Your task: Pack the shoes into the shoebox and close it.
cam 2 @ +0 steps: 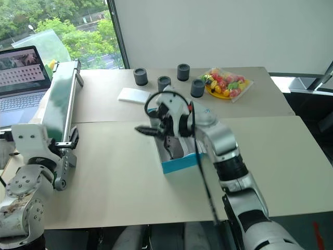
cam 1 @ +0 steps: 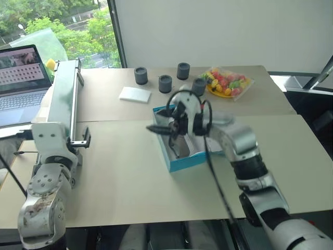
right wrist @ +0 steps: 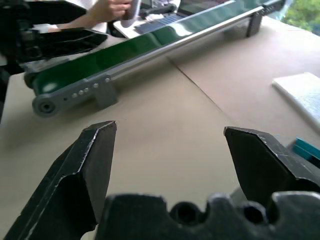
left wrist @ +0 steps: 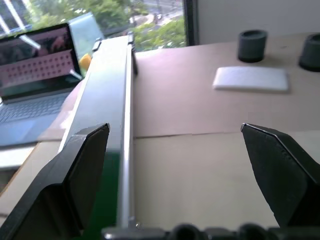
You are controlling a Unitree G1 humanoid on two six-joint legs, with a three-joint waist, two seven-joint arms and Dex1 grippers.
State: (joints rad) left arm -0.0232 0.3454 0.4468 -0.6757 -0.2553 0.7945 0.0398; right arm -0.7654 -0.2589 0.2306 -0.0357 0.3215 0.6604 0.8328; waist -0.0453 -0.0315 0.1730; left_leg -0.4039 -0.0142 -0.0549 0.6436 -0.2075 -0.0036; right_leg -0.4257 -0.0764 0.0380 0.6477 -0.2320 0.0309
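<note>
Right gripper [cam 1: 158, 129] jaws wide, empty, above open shoebox [cam 1: 179, 162] holding a shoe [cam 1: 182, 147]; left gripper [left wrist: 185, 175] jaws wide, empty, at 9 o'clock.

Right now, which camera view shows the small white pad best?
The left wrist view: the white pad lies whole and unobstructed on the table. Both eye views show it smaller, beyond the blue shoebox. The right wrist view catches one corner of it.
</note>
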